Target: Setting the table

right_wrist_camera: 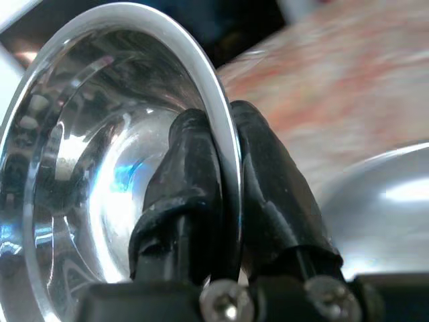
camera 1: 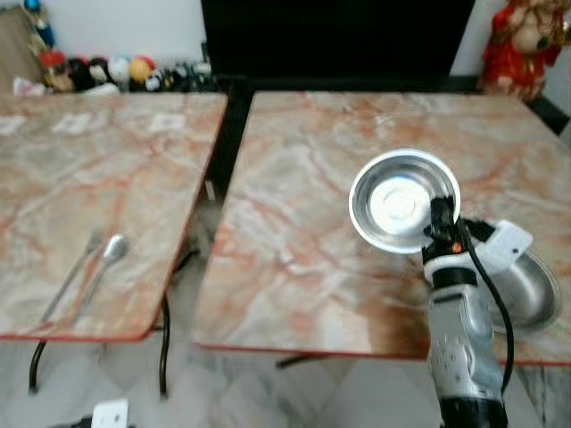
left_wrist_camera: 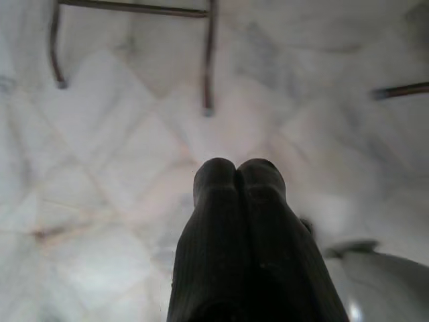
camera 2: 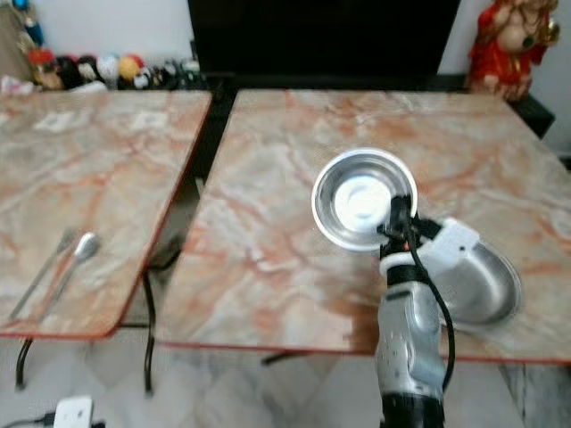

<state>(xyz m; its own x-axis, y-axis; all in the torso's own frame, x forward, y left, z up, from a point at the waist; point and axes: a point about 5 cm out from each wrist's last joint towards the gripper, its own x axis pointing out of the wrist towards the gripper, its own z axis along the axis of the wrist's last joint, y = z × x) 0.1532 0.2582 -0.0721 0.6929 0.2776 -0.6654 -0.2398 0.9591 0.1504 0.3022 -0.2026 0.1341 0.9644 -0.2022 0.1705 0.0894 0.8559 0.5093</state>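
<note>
Gripping the near rim of a small round stainless-steel bowl (camera 1: 403, 201), the right gripper (camera 1: 440, 217) pinches the metal edge between its two black fingers (right_wrist_camera: 268, 194), one inside the bowl and one outside, as the right wrist view shows; the bowl is tipped so its shiny inside faces the head camera, above the right-hand marble-patterned table with a red edge (camera 1: 303, 223); the bowl is clear of the tabletop; a larger round stainless-steel plate (camera 1: 535, 290) lies flat on the same table, just beside and partly behind the silver right arm (camera 1: 459, 343), near the table's front right corner; a second marble-patterned table (camera 1: 98, 178) stands to the left, apart from the first by a dark gap; on it, near the front edge, a metal spoon (camera 1: 104, 261) and a metal fork (camera 1: 71, 276) lie side by side, close together; the left gripper (left_wrist_camera: 236, 176) hangs over the pale tiled floor (left_wrist_camera: 107, 154), its two black fingers pressed together with nothing between them; dark metal table legs (left_wrist_camera: 209, 60) stand beyond it.
</note>
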